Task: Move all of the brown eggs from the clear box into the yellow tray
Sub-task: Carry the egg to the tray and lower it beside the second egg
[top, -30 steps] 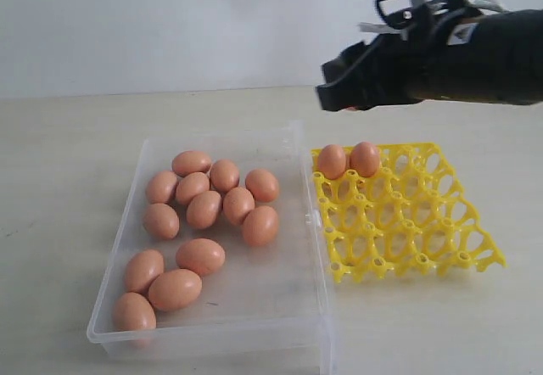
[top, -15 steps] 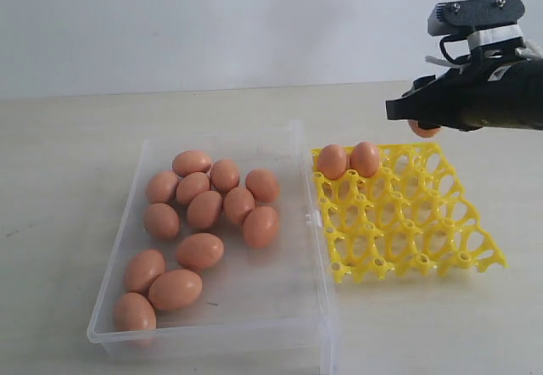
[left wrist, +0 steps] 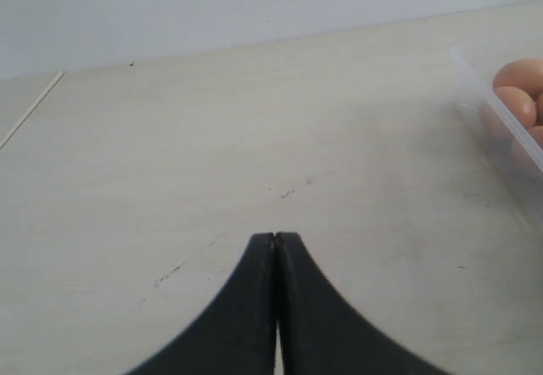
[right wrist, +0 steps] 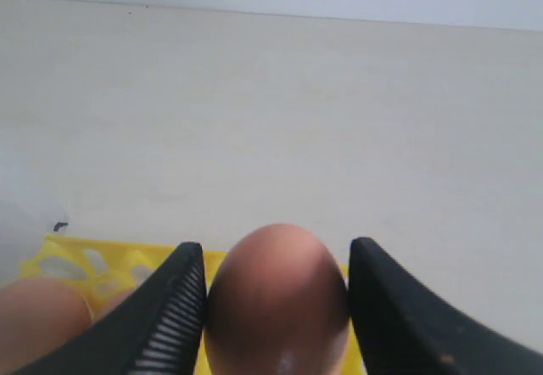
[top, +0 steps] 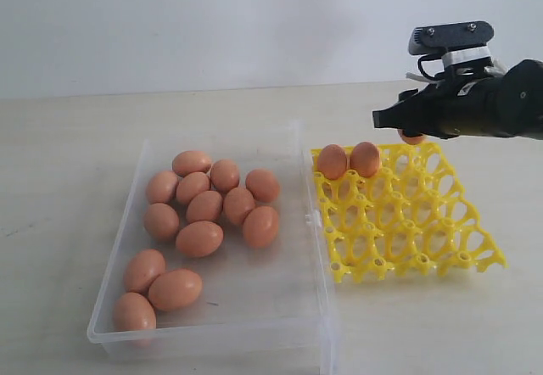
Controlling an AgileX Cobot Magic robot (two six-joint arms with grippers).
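Your right end effector (top: 392,120) pinches one egg (right wrist: 276,303) between its fingers and hovers above the far edge of the tray (top: 441,222). Two eggs (top: 332,161) sit side by side in cups just below it, on the side toward the box (top: 312,256). The box lies past them, well apart from that end effector, with thirteen loose eggs (top: 204,206) inside. Your left end effector (left wrist: 276,252) is pressed together and holds nothing, over bare tabletop (left wrist: 212,137) with a box wall near it
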